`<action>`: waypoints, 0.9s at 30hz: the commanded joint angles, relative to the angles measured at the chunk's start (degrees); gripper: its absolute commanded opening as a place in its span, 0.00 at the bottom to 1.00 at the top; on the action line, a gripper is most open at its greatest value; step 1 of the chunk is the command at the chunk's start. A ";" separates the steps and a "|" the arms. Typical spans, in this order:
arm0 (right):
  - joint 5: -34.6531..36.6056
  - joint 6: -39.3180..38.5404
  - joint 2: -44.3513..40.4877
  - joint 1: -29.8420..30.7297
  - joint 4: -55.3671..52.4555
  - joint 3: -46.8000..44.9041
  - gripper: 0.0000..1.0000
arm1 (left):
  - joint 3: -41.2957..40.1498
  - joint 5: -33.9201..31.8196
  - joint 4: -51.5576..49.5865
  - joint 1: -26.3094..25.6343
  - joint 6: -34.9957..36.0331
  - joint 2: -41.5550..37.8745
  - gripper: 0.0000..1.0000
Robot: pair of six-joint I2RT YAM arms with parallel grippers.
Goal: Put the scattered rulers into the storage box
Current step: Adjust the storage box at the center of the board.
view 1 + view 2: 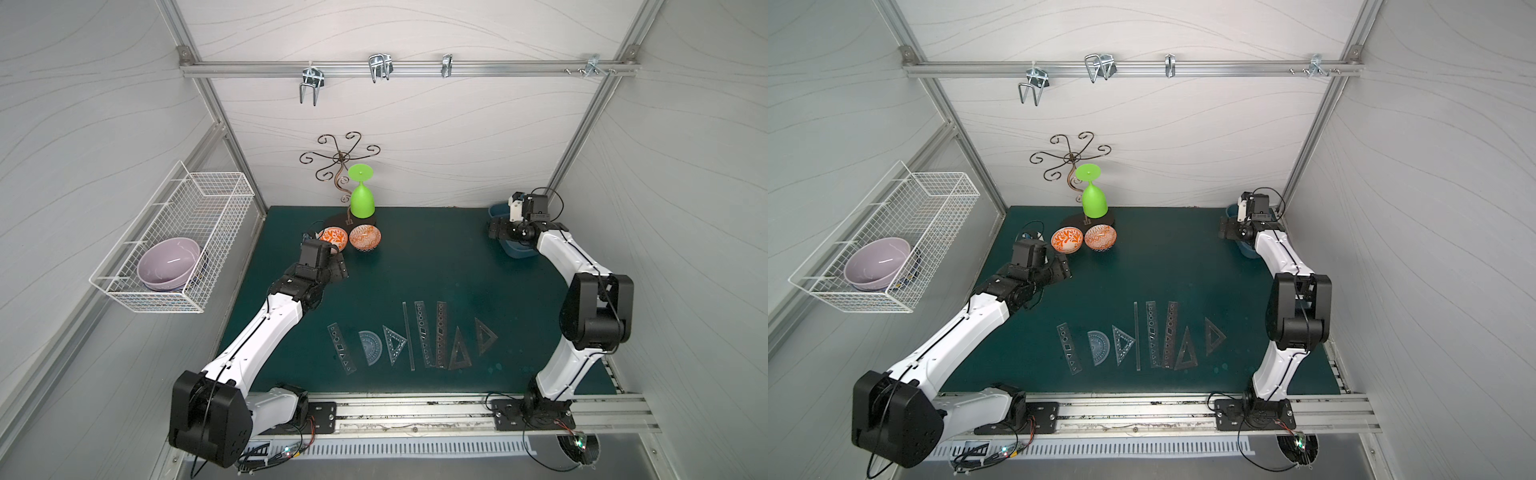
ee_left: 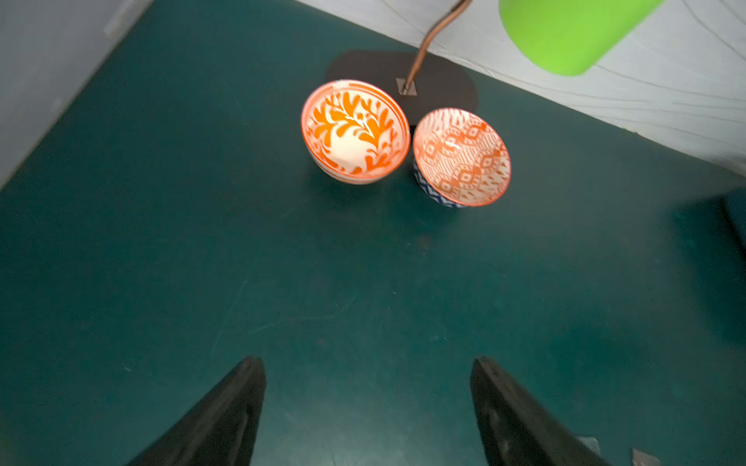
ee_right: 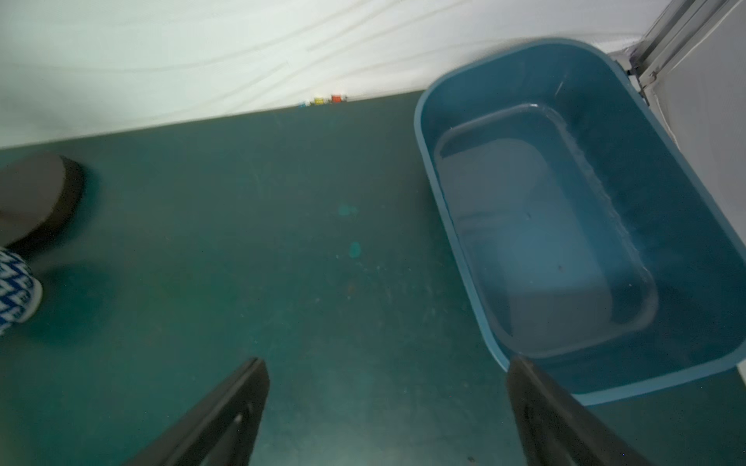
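Rulers (image 1: pixel 423 332) are my job: all eight I count lie flat in a row at about 6 o'clock on the tabletop (image 1: pixel 436 266), none in the storage box (image 3: pixel 545 242), which sits at about 2 o'clock in the far corner. My left end effector (image 2: pixel 367 363) hovers near the orange bowls (image 2: pixel 355 133) at 11 o'clock, jaws spread wide with nothing between them. My right end effector (image 3: pixel 387 363) hangs just beside the box's rim, equally wide and empty. The step in hand, as I judge it, is the first reach toward 6 o'clock.

I would start with the open triangle (image 1: pixel 484 334) at the 5 o'clock end, which has a neighbour on one side only. These are thin, clear, hard plastic sheets lying flush on the matte green tabletop, so a straight pinch from above has little to bite. One fingertip through the triangle's cut-out centre and the other outside its bar looks the surest hold. The long stencil strips (image 1: pixel 341 348) and the half-round protractor (image 1: pixel 372 348) offer only small holes, so tipping up an edge first seems wiser. The box is smooth blue plastic with rounded corners and flaring walls, and the longest strips may need to go in lengthwise.
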 commanded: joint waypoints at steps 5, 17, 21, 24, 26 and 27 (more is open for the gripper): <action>-5.42 -7.31 14.95 -2.63 -11.87 17.34 0.90 | 3.73 9.47 -2.80 -0.42 0.21 2.27 0.83; -3.08 -10.46 31.11 -1.59 -20.61 36.66 0.78 | 6.69 15.65 -4.99 -2.01 0.47 8.71 0.78; -3.04 -12.07 33.69 -1.57 -21.37 40.13 0.73 | 6.73 16.26 -4.86 -2.01 0.38 9.21 0.78; -3.37 -12.43 35.07 -1.51 -22.08 41.84 0.67 | 6.64 16.29 -4.90 -2.01 0.55 8.87 0.78; -3.22 -14.83 35.79 -1.51 -22.86 42.81 0.60 | 6.44 16.18 -4.99 -1.94 0.81 8.32 0.79; -3.30 -15.32 35.95 -1.49 -23.17 43.22 0.57 | 6.15 16.08 -4.99 -1.96 0.91 8.01 0.79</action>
